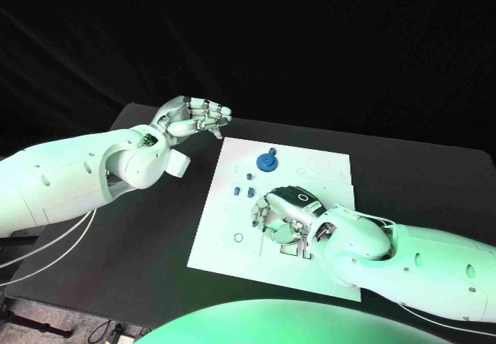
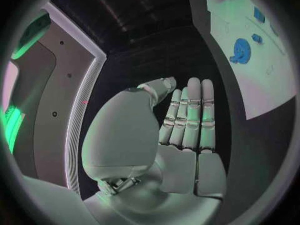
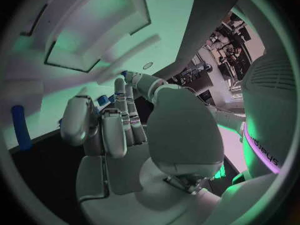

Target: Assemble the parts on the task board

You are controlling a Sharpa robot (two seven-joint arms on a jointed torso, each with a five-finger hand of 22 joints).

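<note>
My right hand [image 1: 287, 216] sits low over the middle of the task board [image 1: 320, 161], palm down, fingers curled toward the plate. In the right wrist view its fingers [image 3: 122, 117] bend inward and a small blue piece [image 3: 103, 100] shows at the fingertips, but I cannot tell whether the hand grips it or only touches it.

My left hand [image 1: 192, 117] hangs off the board, past its far left corner, over the black table [image 1: 155, 244]. Its fingers are held out nearly straight and it holds nothing; the left wrist view shows the fingers [image 2: 189, 117] lying together, with the board off beyond them.

Outward from the right hand, farther from me, a round blue disc [image 1: 266, 162] lies on the board. Between the disc and the right hand I count three small blue pieces [image 1: 244, 190], two side by side and one [image 1: 250, 175] a little farther out. The two side by side lie with their long axes running away from me.

The right hand is plainly the nearer one to every part; the left is well apart from them. I judge the coming move belongs to the right hand, working at the spot beneath its own fingertips. One long blue bar [image 3: 20, 126] also appears in the right wrist view, beside the board's edge.
</note>
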